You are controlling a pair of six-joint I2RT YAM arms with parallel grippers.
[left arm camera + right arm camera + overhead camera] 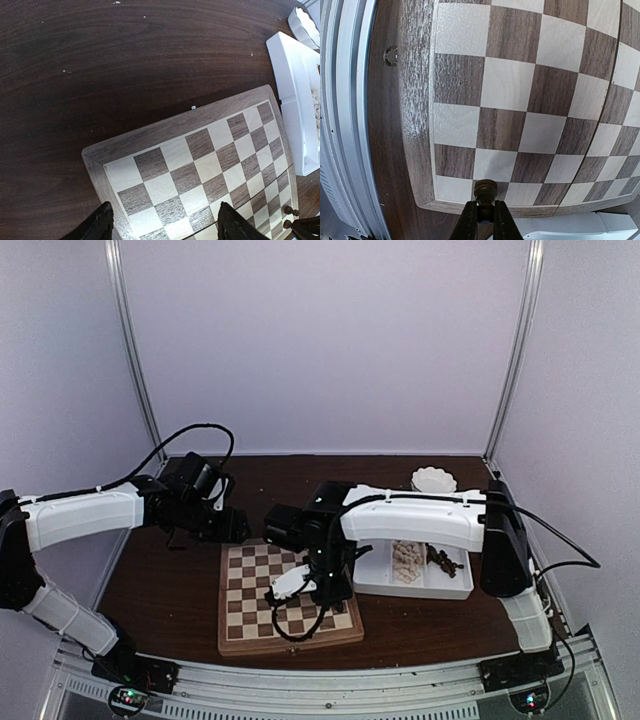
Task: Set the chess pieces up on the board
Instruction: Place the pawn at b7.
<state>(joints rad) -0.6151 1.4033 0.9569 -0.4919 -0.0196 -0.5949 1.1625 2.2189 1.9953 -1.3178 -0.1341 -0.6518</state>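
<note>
- the right gripper has its 2 black fingers closed on 1 small dark brown turned chess piece, pinched just below its rounded head.
- that piece sits over the edge row of the square wooden chessboard with light and dark brown squares and a tan frame, next to the frame; i cannot tell whether it touches the square.
- the left gripper hangs over the opposite side of the board, its fingers spread wide with nothing between them.
- the board lies flat on the dark brown wooden table.
- just beside the board on the right stands a white divided plastic tray, with a heap of cream chess pieces in 1 compartment and dark brown chess pieces in the next.
- a white scalloped bowl stands behind the tray.
</note>
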